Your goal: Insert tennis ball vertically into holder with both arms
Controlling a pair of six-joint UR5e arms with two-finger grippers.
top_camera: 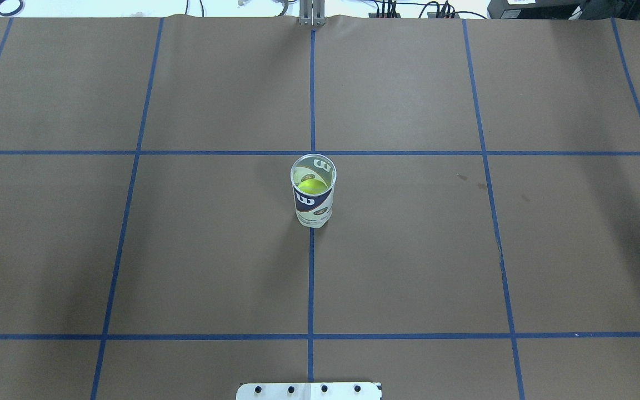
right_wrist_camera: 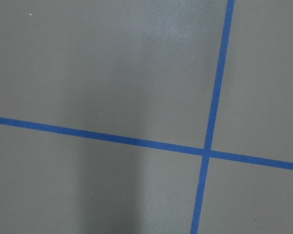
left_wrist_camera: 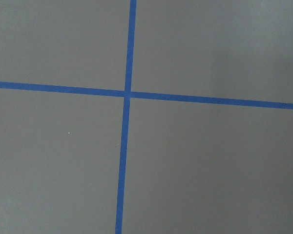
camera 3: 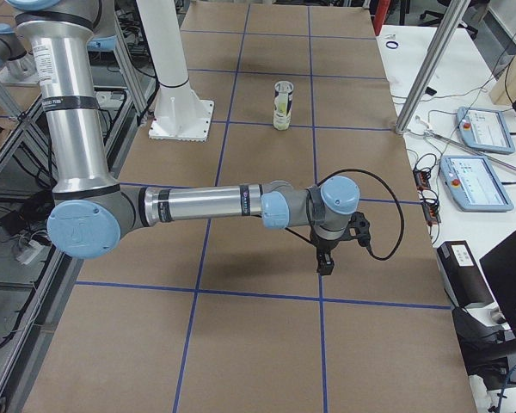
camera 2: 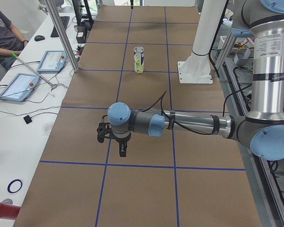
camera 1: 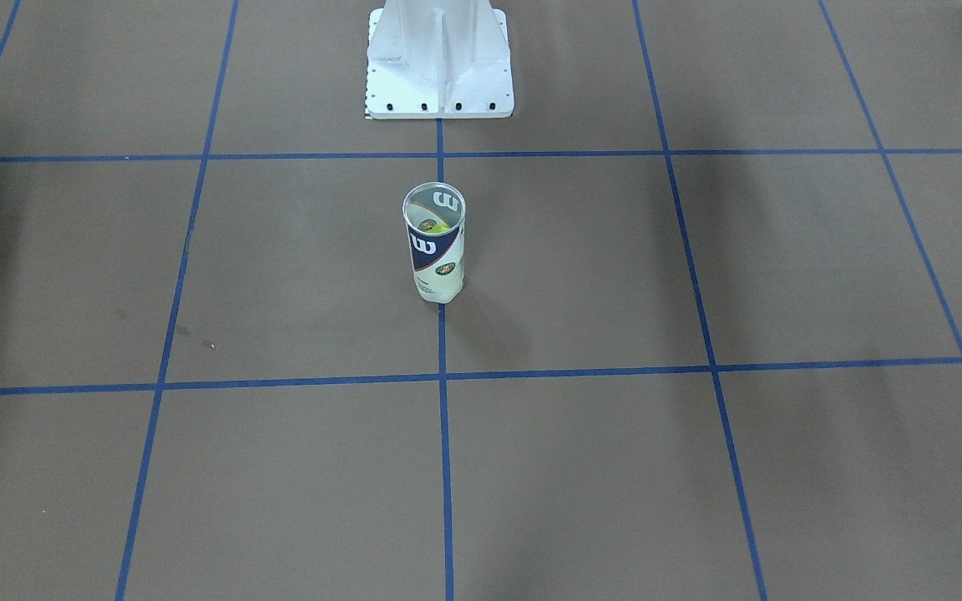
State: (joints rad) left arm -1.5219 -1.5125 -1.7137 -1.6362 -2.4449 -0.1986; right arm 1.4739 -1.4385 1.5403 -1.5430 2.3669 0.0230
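Note:
The holder [top_camera: 313,195], a clear tube with a white and navy label, stands upright at the middle of the table, on the centre tape line. A yellow-green tennis ball [top_camera: 311,186] lies inside it, seen through the open top; the holder [camera 1: 435,250] also shows in the front view. Both arms are far from it, toward the table's ends. In the left side view my left gripper [camera 2: 122,150] hangs pointing down over the table. My right gripper [camera 3: 324,261] does the same in the right side view. I cannot tell whether either is open or shut. The wrist views show only tape lines.
The white pedestal base [camera 1: 439,75] stands behind the holder on the robot's side. Aluminium posts [camera 2: 61,33] and control tablets [camera 2: 19,85] line the operators' edge, where a person's arm [camera 2: 2,49] rests. Blue tape [top_camera: 311,278] marks a grid on the brown table cover.

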